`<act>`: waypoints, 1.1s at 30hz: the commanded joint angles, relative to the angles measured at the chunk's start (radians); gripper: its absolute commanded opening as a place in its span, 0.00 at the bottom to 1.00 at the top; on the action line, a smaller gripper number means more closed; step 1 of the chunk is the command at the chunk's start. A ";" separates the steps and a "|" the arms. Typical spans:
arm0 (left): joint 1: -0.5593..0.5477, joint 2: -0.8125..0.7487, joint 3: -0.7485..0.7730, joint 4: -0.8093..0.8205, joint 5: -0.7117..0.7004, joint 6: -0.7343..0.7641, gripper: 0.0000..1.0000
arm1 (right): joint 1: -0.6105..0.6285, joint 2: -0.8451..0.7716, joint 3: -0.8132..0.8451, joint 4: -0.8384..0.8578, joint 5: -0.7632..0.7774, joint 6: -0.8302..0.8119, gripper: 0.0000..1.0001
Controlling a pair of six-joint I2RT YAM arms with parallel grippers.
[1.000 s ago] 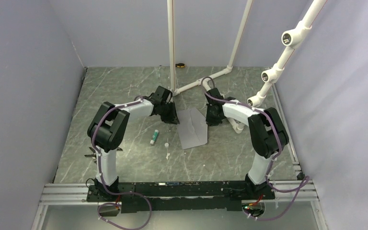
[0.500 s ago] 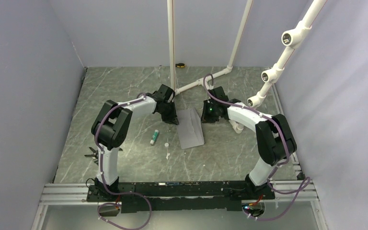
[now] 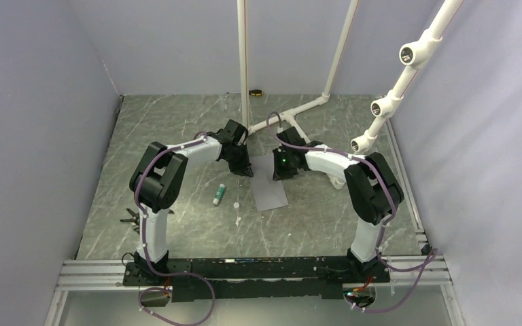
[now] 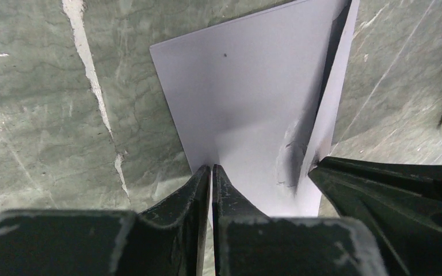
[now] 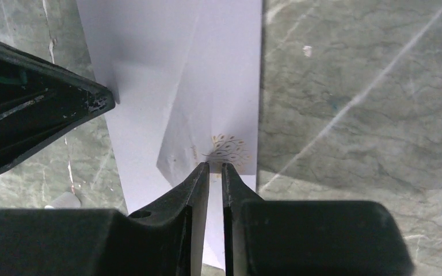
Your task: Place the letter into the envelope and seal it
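- The grey envelope [image 3: 270, 190] lies flat between both grippers. Its flap [image 5: 224, 103] is folded over the body and bears a small gold leaf print [image 5: 225, 148].
- The left gripper [image 4: 211, 168], jaws closed on the envelope's left edge, seemingly anchors it.
- The right gripper [image 5: 214, 165], jaws nearly together, touches the flap, probably pressing it shut.
- The letter is not visible and is presumably inside the envelope.

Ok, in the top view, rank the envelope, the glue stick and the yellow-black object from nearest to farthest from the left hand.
1. envelope, right at the left hand.
2. glue stick, toward the bases, leftward.
3. yellow-black object, at the far edge.
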 commanded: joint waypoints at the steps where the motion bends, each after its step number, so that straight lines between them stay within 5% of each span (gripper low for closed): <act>1: -0.009 0.041 -0.044 -0.038 -0.039 -0.003 0.12 | 0.042 0.018 0.076 -0.036 0.105 -0.046 0.18; 8: -0.009 0.037 -0.058 -0.024 -0.029 -0.012 0.11 | 0.113 0.078 0.147 -0.112 0.254 -0.084 0.18; 24: 0.000 0.076 -0.070 0.016 0.071 -0.065 0.11 | 0.166 0.139 0.065 -0.070 0.271 -0.108 0.26; 33: 0.002 0.092 -0.102 0.022 0.087 -0.063 0.10 | 0.166 0.228 0.091 -0.062 0.276 -0.075 0.22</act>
